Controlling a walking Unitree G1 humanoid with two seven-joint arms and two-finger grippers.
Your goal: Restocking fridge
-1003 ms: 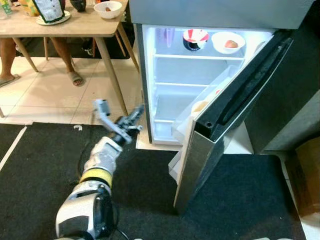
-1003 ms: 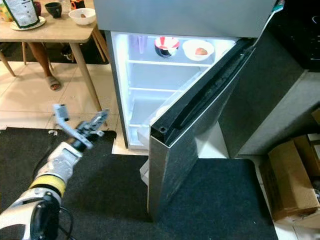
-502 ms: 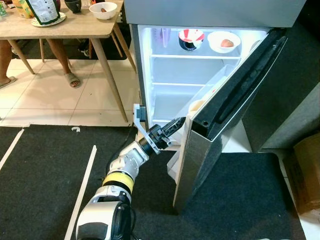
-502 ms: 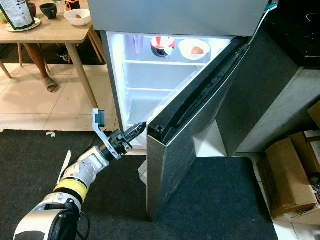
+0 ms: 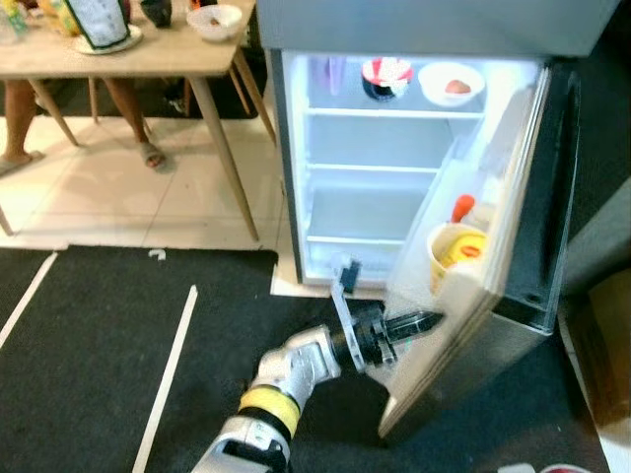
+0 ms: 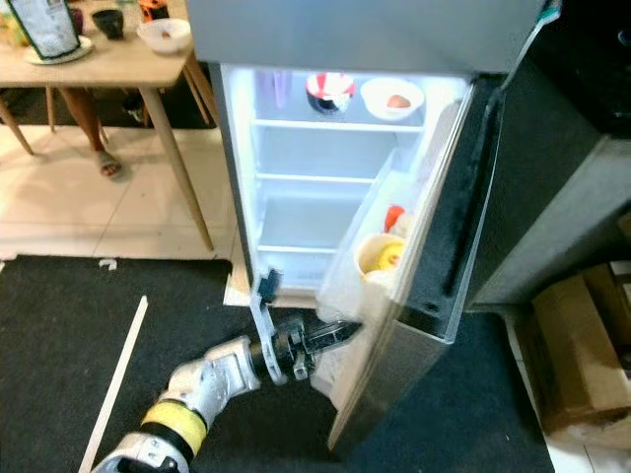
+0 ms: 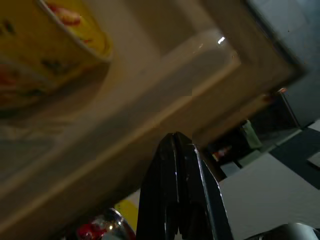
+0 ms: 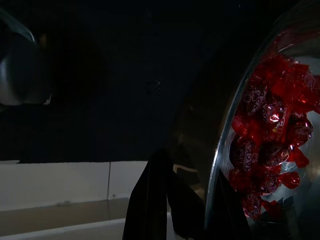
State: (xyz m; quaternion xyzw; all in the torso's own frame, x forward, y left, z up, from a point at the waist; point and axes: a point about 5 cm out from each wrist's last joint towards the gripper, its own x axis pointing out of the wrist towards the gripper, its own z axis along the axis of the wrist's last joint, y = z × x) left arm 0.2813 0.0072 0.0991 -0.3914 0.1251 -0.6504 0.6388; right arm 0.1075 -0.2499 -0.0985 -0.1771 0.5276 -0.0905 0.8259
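With its fingers pressed together, the left gripper point(image 5: 426, 321) pushes against the fridge door's point(image 5: 493, 335) inner face, just below the yellow tub point(image 5: 455, 253), apparently swinging it wider while the right gripper point(image 8: 165, 210) clamps a candy-filled bowl point(image 8: 260, 150).

A home kitchen: an open fridge point(image 5: 394, 177) beside a wooden dining table point(image 5: 148, 59) (dishes on it), tiled floor point(image 5: 128, 197).

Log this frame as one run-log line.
stage: opening fridge | left claw: shut, against fridge door inner side | right claw: shut on bowl of red candies | top shelf: two bowls
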